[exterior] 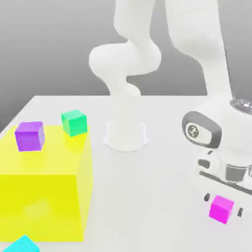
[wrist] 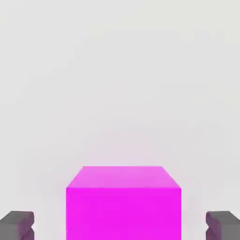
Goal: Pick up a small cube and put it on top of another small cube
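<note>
Inspecting from largest to smallest: the white tabletop (exterior: 162, 197) carries a big translucent yellow block (exterior: 44, 192), with a small violet-purple cube (exterior: 29, 136) and a small green cube (exterior: 74, 122) on top. The small bright magenta-pink cube (exterior: 221, 208) rests on the tabletop, between the spread fingers of the hand (exterior: 223, 205), untouched. Risks: closing off-centre could nudge or twist the cube; a shallow grip could let it slip on lifting.

The magenta-pink cube (wrist: 123, 202) sits between the gripper (wrist: 120, 225) fingertips (wrist: 17, 224), a clear gap on each side.
</note>
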Available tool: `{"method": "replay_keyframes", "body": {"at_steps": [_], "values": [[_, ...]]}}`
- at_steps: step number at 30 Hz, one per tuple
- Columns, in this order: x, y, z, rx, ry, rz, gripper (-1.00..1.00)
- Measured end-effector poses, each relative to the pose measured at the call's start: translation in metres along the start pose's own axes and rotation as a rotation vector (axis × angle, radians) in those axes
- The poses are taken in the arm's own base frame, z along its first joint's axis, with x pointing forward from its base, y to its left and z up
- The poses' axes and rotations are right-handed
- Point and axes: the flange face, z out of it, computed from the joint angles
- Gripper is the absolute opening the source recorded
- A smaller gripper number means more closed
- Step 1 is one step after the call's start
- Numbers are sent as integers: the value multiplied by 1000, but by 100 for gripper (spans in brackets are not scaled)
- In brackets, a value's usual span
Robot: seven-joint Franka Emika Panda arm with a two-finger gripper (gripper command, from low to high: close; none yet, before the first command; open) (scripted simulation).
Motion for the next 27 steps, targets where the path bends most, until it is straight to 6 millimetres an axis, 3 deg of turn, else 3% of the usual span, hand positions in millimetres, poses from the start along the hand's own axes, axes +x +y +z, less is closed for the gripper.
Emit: {"method": "replay_keyframes", "body": {"at_steps": [5, 10, 11, 14, 18, 23, 27], "values": [[0, 0, 0, 2, -1, 0, -100], [0, 0, -53, 2, 0, 0, -100], [8, -3, -65, 1, -1, -2, -100], [51, -17, -100, -1, -5, -15, -100], [131, -27, -145, -2, -11, -2, -100], [198, -12, -198, 0, -16, -56, -100], [258, 13, -236, 3, -17, -75, -100]]}}
